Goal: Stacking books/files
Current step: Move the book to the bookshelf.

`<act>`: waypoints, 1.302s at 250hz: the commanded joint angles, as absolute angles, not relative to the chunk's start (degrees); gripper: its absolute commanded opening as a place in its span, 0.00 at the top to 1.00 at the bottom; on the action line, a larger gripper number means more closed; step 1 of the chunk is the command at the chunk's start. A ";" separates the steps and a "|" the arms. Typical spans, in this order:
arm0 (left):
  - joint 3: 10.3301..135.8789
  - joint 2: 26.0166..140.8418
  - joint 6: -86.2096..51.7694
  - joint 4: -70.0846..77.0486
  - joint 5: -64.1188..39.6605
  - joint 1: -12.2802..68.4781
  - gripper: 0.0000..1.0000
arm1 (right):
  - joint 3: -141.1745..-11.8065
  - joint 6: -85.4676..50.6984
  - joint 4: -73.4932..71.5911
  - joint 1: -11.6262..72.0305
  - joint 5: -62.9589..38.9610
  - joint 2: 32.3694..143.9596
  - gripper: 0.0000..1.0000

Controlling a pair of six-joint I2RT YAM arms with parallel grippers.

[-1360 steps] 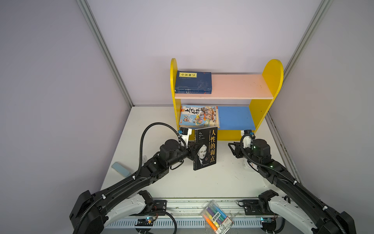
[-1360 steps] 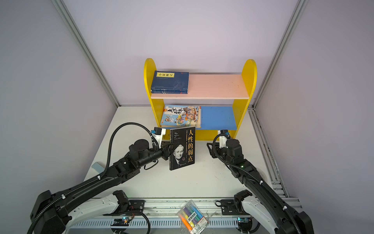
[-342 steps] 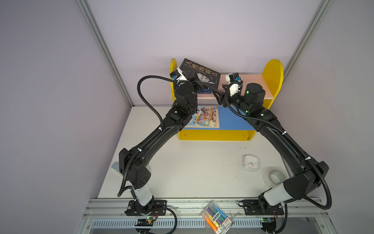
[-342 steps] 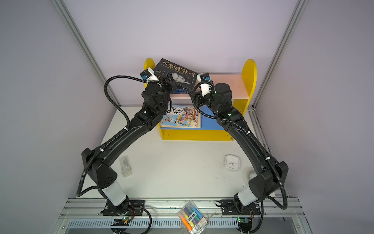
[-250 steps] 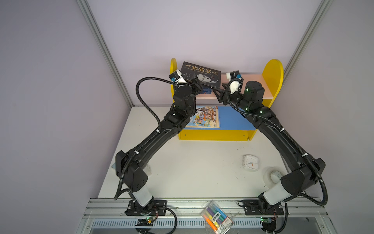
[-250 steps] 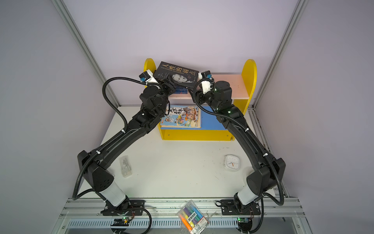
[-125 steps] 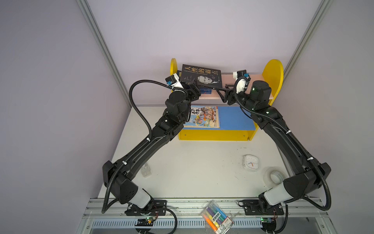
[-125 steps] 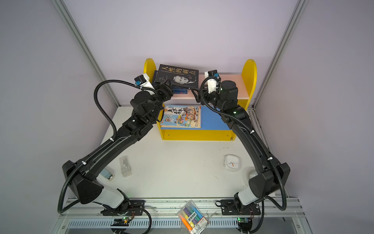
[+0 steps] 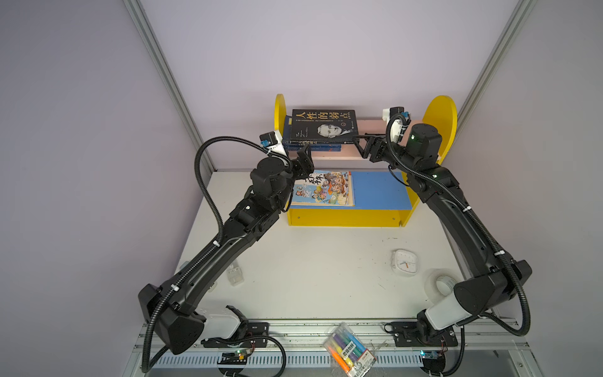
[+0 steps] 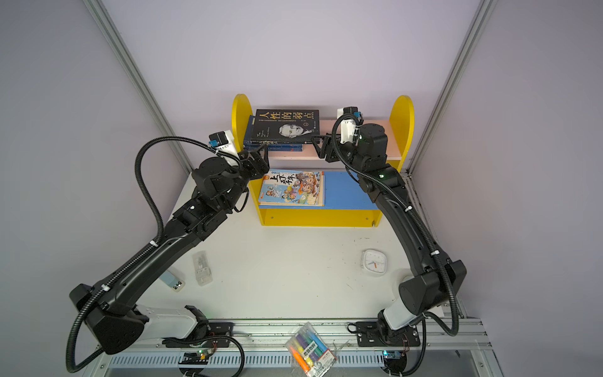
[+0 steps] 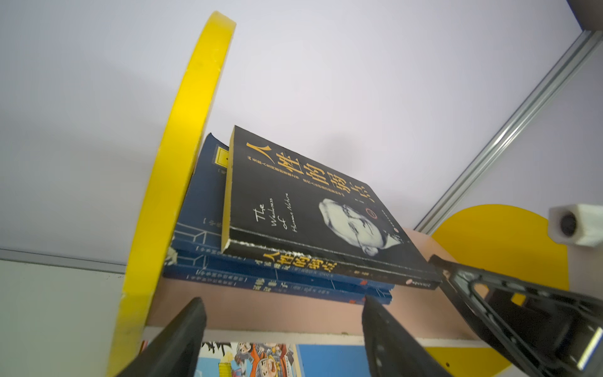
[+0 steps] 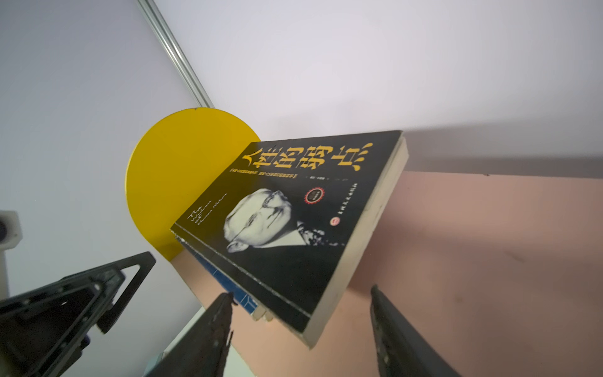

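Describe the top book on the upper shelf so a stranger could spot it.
At the table's back stands a yellow-sided shelf unit. On its pink upper board lies a navy stack; the black book tops it, alone bearing gold characters and a pale portrait.

You've got soft, even overhead light. Both top views sharp, w/ wide-angle bend at edges. Wrist cams: black book (image 12: 287, 222) casts faint shadow on pink shelf (image 12: 489, 261); close foreground soft.

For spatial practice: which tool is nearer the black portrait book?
Right. The right tool is at the right end of the black book; the left tool is farther, off its front left corner.
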State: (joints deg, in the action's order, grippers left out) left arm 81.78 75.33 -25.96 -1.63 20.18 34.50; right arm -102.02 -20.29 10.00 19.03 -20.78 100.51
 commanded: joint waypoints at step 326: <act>50.72 55.49 -32.21 -21.94 11.53 30.21 0.16 | -114.85 -20.90 14.43 23.42 -15.33 110.76 0.37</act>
State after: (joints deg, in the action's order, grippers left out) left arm 51.27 55.99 -31.57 -23.42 12.49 30.39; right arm -114.74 -24.47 12.86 23.31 -17.85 111.55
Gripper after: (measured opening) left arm 0.836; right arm 0.618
